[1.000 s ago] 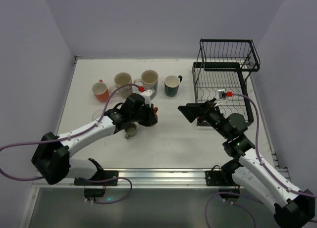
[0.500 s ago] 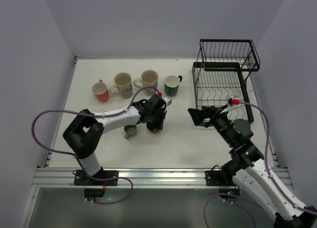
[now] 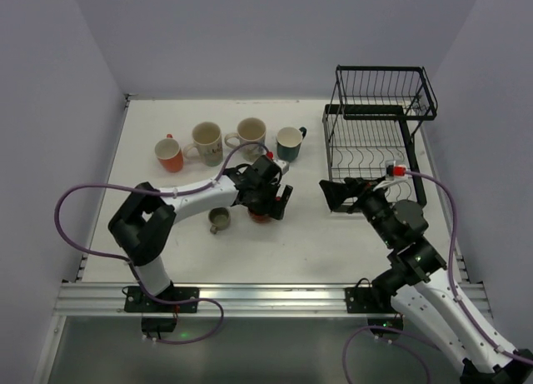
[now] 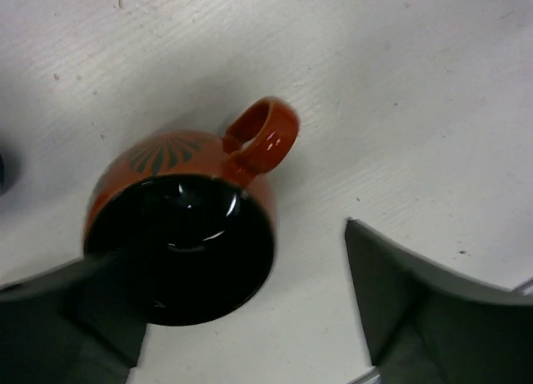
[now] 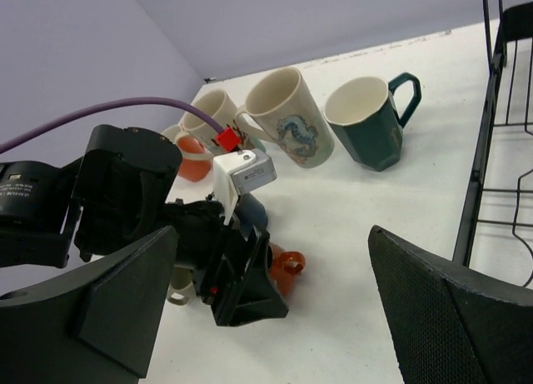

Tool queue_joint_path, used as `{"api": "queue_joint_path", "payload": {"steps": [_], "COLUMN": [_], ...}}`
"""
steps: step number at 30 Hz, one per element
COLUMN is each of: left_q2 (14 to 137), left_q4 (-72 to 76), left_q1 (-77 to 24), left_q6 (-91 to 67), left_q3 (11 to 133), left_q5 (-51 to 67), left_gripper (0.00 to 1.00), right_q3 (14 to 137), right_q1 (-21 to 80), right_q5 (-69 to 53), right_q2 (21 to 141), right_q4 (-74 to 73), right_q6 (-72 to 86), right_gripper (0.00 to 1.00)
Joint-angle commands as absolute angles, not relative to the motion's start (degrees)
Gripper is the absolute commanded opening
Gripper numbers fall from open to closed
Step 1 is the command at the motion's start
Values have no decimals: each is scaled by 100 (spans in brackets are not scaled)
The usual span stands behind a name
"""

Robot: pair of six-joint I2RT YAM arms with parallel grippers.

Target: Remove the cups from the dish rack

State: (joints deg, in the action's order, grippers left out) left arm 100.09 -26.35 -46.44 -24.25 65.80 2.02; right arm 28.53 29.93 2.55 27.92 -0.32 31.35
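Note:
An orange-red cup (image 4: 191,234) with a black inside stands upright on the white table, handle (image 4: 262,138) pointing right. My left gripper (image 4: 241,317) is open just above the table, with the cup between its fingers (image 4: 408,301), close to the left one. From above, the left gripper (image 3: 271,202) covers most of this cup (image 3: 261,216). My right gripper (image 3: 337,192) hangs open and empty between the cup and the black wire dish rack (image 3: 379,134), in which I see no cups. In its own view the right gripper (image 5: 275,317) faces the left gripper and the cup (image 5: 286,267).
A small beige cup (image 3: 219,221) sits left of the left gripper. Behind stand an orange cup (image 3: 169,155), a cream cup (image 3: 206,142), a patterned cream cup (image 3: 250,136) and a dark teal cup (image 3: 289,142). A dark blue cup (image 5: 254,209) shows partly behind the left gripper.
The left gripper moved a little right and down to the table, then opened, letting go of the orange-red cup. The right gripper drew slightly right, toward the rack.

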Motion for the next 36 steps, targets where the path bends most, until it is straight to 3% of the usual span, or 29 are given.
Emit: {"api": "queue_joint_path", "payload": {"steps": [1, 7, 9, 22, 36], "left_q2": [9379, 7780, 6695, 3808, 3243], "left_q4": [-2725, -2154, -2092, -2522, -2821], "left_q1": [-4667, -4711, -4711, -4702, -4702], "left_q6": [-2329, -1847, -1540, -1038, -1028], "left_q3": [7082, 7365, 7243, 6417, 6135], "left_q5": [35, -202, -770, -3293, -4025], "left_gripper": [100, 100, 100, 100, 100], "right_q3": [3330, 3805, 4076, 4772, 4992], "right_q1": [2979, 2979, 2979, 2979, 2979], "right_q5": [466, 922, 1464, 3128, 2585], "right_q2": [2663, 2436, 2182, 1214, 1388], "right_q4": [18, -351, -683, -1564, -1687], "right_q6": [2997, 2804, 2595, 2391, 2523], "right_gripper": [99, 99, 99, 99, 99]}}
